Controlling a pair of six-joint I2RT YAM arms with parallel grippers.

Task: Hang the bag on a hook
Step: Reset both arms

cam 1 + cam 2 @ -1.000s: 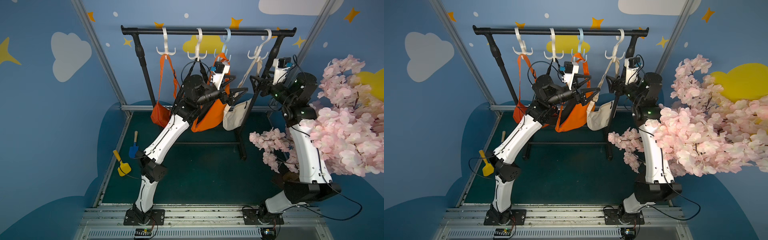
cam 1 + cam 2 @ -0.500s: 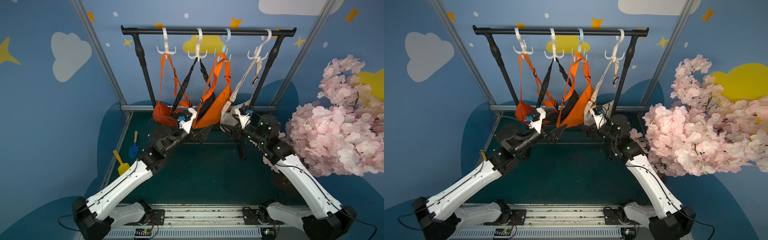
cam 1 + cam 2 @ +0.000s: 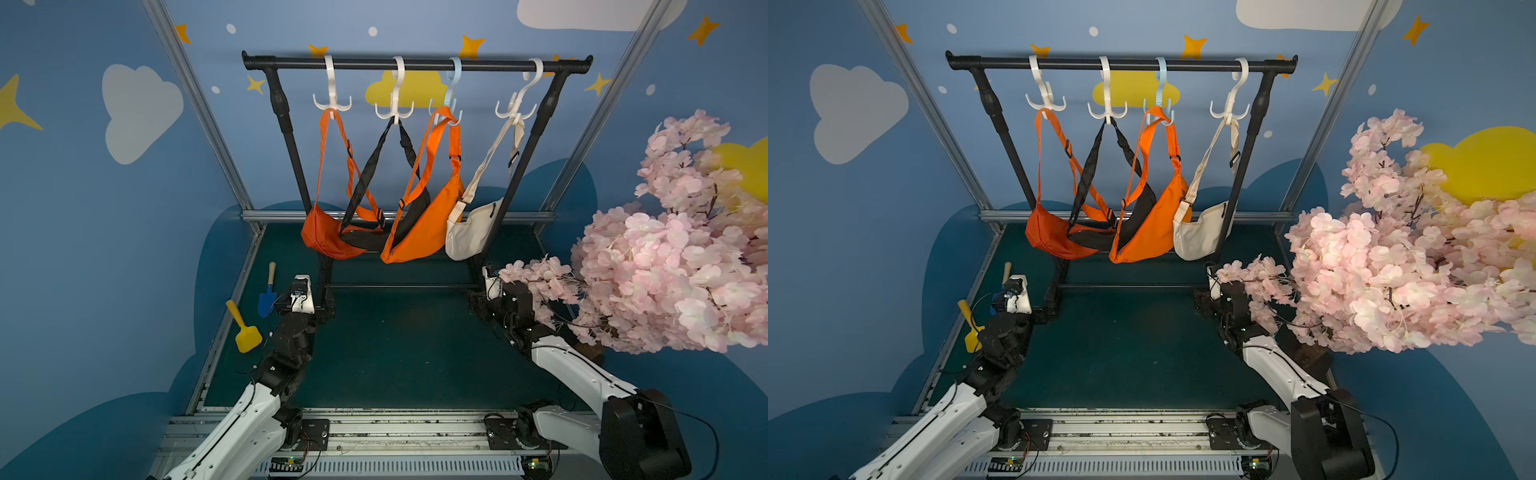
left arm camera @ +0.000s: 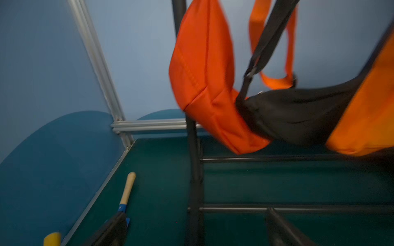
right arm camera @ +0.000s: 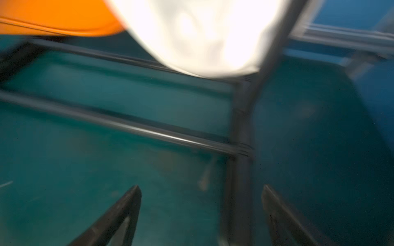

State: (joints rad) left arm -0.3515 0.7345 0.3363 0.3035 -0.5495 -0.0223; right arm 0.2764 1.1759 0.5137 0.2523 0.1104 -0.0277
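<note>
Already on hooks (image 3: 331, 83) along the rail (image 3: 490, 65): small orange bag (image 3: 324, 239), black bag (image 3: 362, 241), large orange bag (image 3: 424, 235), cream bag (image 3: 467, 241). Wide apart, empty: left jaws, right jaws.

- Matte blue painted walls (image 3: 104, 249) enclose the space on three sides, decorated with flat white cloud shapes (image 3: 141, 108), small yellow stars (image 3: 471, 45) and white dots.
- A large yellow cloud shape (image 3: 1483, 162) sits on the right-hand wall.
- Darker blue rounded hill shapes (image 3: 124, 415) run along the bottom of the walls.
- Silver aluminium frame posts (image 3: 199, 112) rise at the back corners, joined low down by a silver horizontal bar (image 3: 523, 216).
- A dark teal floor mat (image 3: 395, 353) covers the ground.
- A black metal garment rack (image 3: 365, 64) stands on the mat near the back wall.
- A pink artificial blossom tree (image 3: 665, 270) fills the right side, brightly lit.
</note>
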